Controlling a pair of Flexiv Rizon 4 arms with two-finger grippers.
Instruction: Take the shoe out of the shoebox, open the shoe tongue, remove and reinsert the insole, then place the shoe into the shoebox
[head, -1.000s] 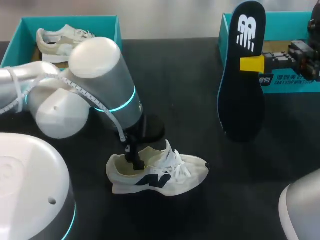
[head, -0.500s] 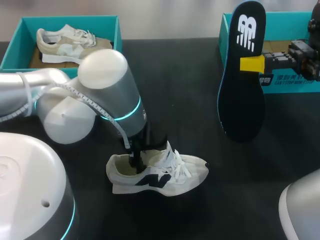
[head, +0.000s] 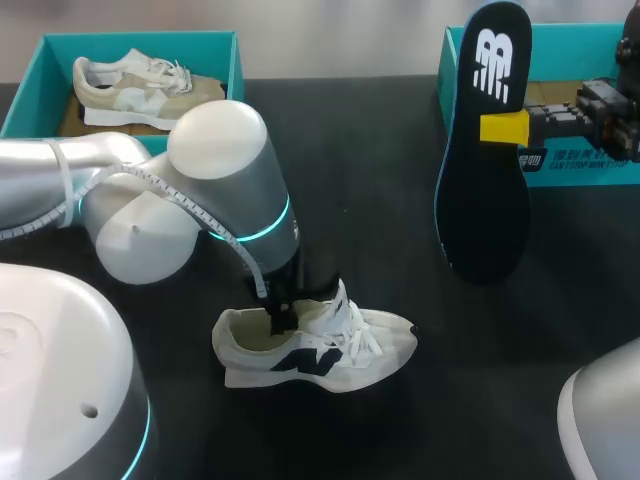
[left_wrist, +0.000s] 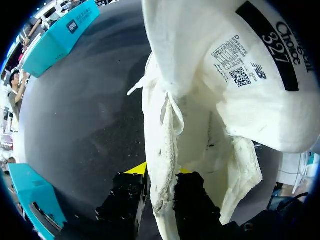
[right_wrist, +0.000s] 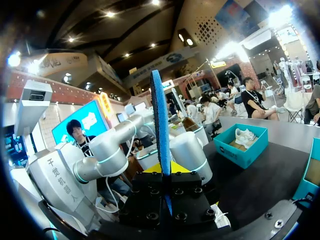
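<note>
Shoe (head: 315, 345) on its sole at front-middle of the black table (head: 370, 140), toe twd the right, laces loose. L arm comes in from the left and angles down, w/ L gripper (head: 281, 316) dipped into the shoe's opening near the heel end. L wrist cam, right up close: L gripper (left_wrist: 161, 171) has a finger each side of the shoe's side wall at the collar, fabric pinched tight btwn them. Tongue (left_wrist: 250, 75) fills the view ahead of the fingers, underside w/ label patch showing.

Over on the right, R gripper (head: 505, 128) holds the insole (head: 487, 150) upright, dark face and white logo twd the head cam, logo end up, well apart from the shoe. Its lower end hangs clear of the table. R wrist cam: insole (right_wrist: 160, 125) edge-on, a thin blue strip, R gripper (right_wrist: 164, 172) closed on it from both sides.

Teal shoebox (head: 30, 95) far left holds a second shoe (head: 130, 85). Second teal shoebox (head: 560, 170) far right, behind the insole.
</note>
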